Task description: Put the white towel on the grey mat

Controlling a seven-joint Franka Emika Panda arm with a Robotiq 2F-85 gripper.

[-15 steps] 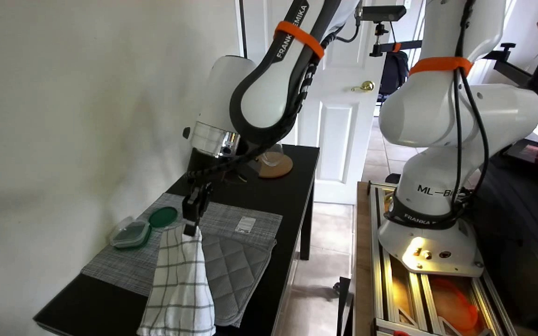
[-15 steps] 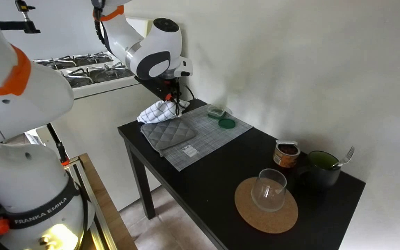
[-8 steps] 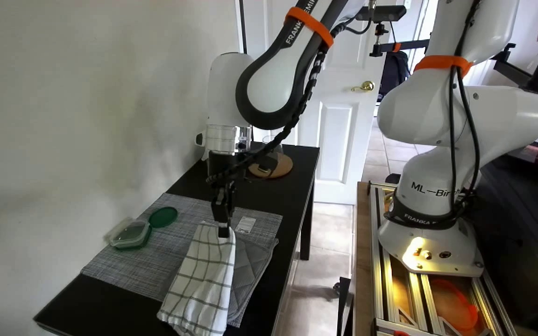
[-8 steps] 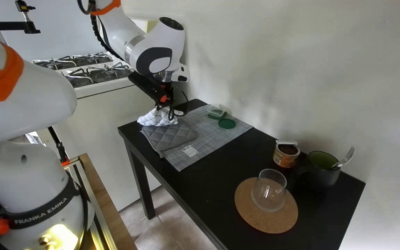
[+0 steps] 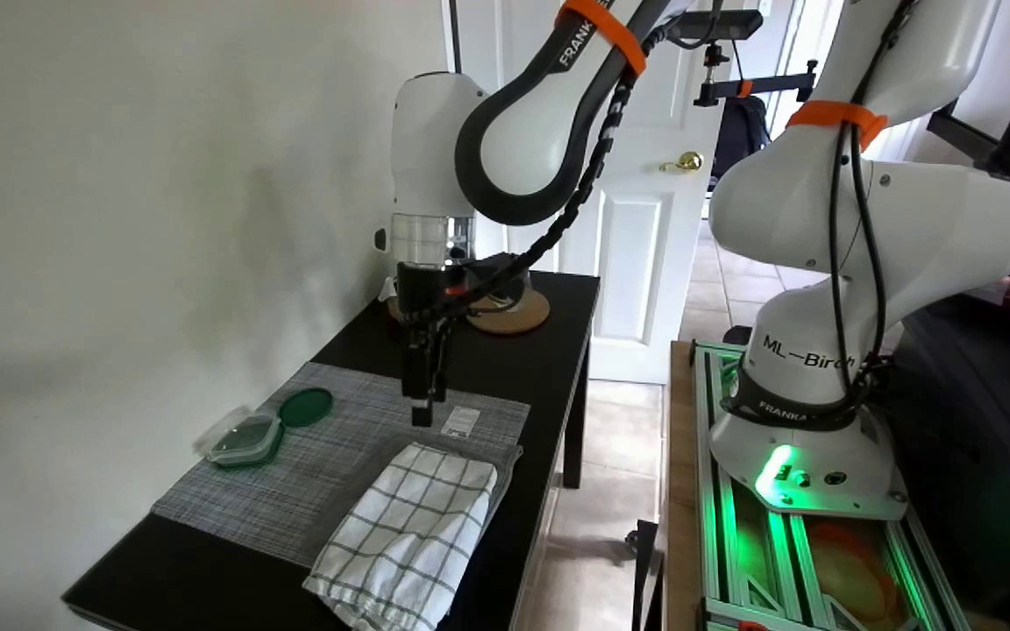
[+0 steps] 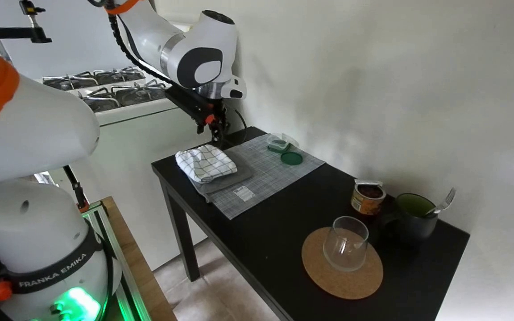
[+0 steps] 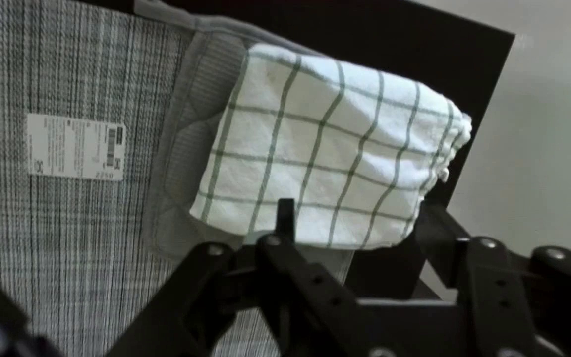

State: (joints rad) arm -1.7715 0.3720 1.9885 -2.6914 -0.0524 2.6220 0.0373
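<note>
Wrist view: find white checked towel (image 7: 325, 148) at centre of frame, lying loosely folded on grey quilted mat (image 7: 194, 144). See mat mainly along towel's left side. Note bunched right end of towel beside or past mat edge, near corner of black table (image 7: 469, 64); cannot tell which. Note grey woven placemat (image 7: 67, 223) under mat, with white printed label (image 7: 76, 147) at left of frame. Read gripper (image 7: 359, 219) as released, with fingers (image 7: 285, 219) spread wide in lower half of frame. In an exterior view, see same pointing down left of centre, just above upper edge of towel in frame and apart from it. In both exterior views, log clear-and-green container (image 5: 246, 438) just beside green lid (image 5: 306, 407) on placemat. At lower right of an exterior view, record drinking glass (image 6: 345, 249) upright on round cork trivet (image 6: 341, 287), with peel-top can (image 6: 366, 203) and dark mug (image 6: 411, 227) holding fork (image 6: 444, 203) higher in frame. Log gas stovetop (image 6: 136, 94) at upper left of same view. Log green light (image 5: 772, 473) glowing on robot base (image 5: 860, 491) at lower right of an exterior view.
</note>
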